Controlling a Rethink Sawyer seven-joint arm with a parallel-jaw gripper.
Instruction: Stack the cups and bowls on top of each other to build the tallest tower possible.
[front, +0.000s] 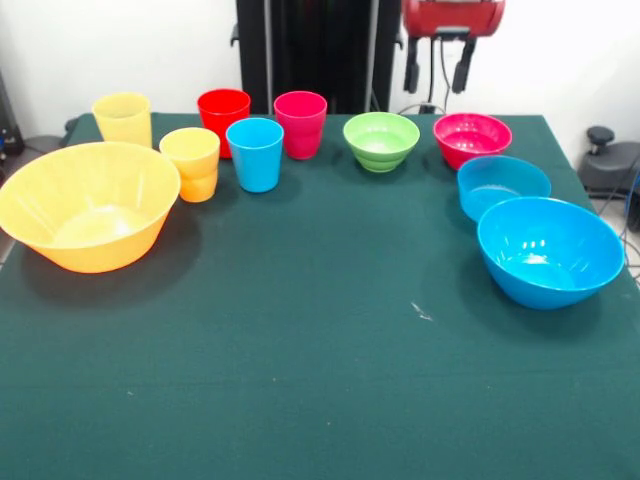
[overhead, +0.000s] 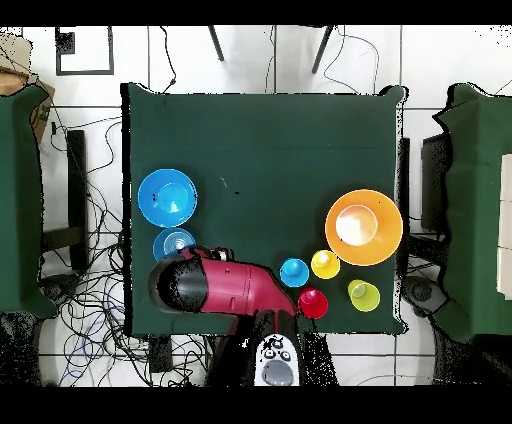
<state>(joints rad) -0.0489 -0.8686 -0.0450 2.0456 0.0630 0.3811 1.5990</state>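
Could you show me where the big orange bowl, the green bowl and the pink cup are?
large orange bowl (front: 88, 205): front view, inner wall.
green bowl (front: 381, 141): front view, inside of the bowl.
pink cup (front: 301, 130): front view, outer side.

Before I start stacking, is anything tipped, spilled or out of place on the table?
Nothing stands out. All five cups, such as the light blue cup, and all five bowls, such as the large orange bowl, stand upright and separate on the green table. Nothing is stacked yet.

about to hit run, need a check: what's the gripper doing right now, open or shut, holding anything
gripper: open, two fingers apart, holding nothing, raised above the table near the magenta bowl.
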